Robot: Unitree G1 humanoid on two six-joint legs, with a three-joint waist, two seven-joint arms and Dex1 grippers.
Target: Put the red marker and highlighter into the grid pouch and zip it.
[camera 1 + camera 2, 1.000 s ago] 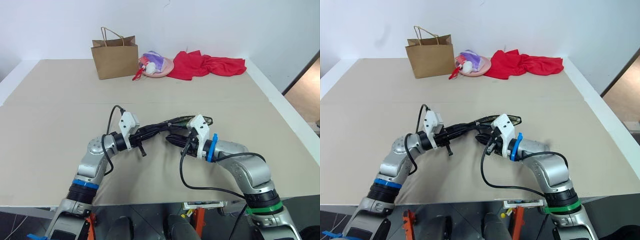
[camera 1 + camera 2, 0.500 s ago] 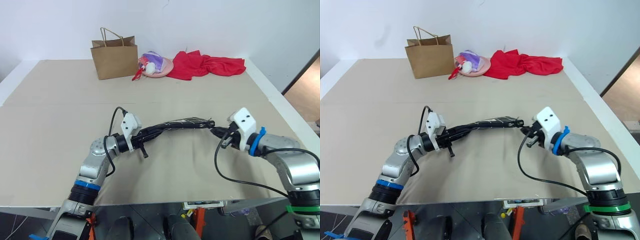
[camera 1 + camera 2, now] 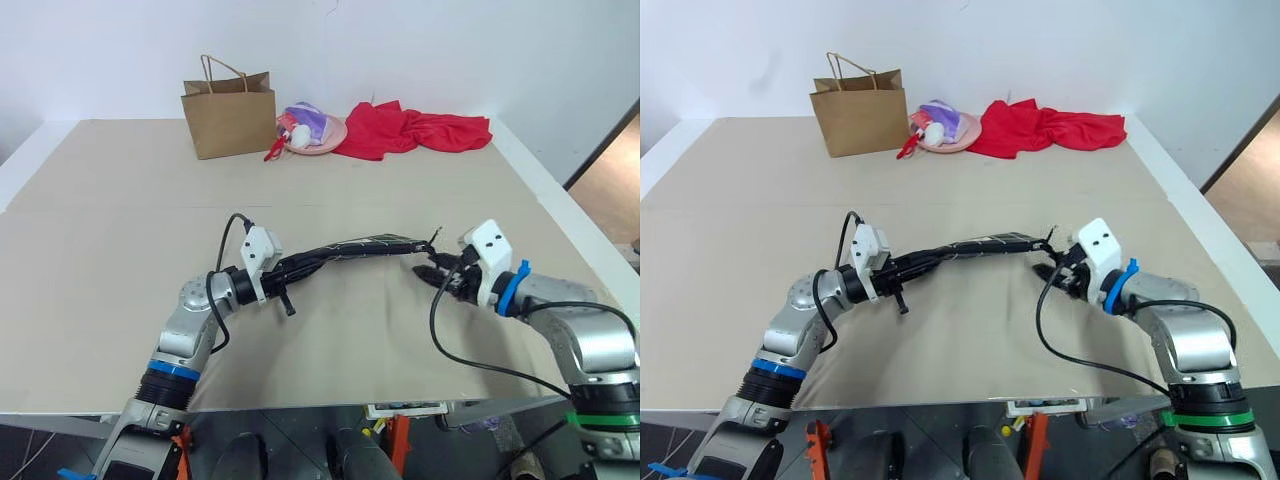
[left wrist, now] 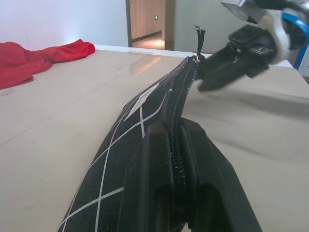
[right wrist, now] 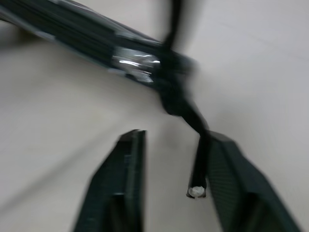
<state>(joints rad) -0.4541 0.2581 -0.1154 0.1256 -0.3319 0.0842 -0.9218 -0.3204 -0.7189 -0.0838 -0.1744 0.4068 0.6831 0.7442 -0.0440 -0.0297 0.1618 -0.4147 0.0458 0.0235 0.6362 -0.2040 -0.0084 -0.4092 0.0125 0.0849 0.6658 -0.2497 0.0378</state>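
The grid pouch (image 3: 352, 246), black with white lines, hangs stretched level above the table. My left gripper (image 3: 284, 270) is shut on its left end; in the left wrist view the fingers (image 4: 212, 169) clamp the zipped top edge (image 4: 177, 104). My right gripper (image 3: 433, 269) stands open just off the pouch's right end. The zipper's pull cord (image 5: 197, 162) dangles loose between the open fingers (image 5: 129, 174), next to the right one. The red marker and the highlighter are out of view.
A brown paper bag (image 3: 230, 118), a pink plate (image 3: 330, 143) of small items and a red cloth (image 3: 415, 130) sit along the table's far edge. Bare tabletop (image 3: 100, 270) lies under and around the arms.
My right gripper moved right along the pouch from its middle to its right end, drawing the pouch out straight, then opened and let go of the pull cord. The left gripper kept still.
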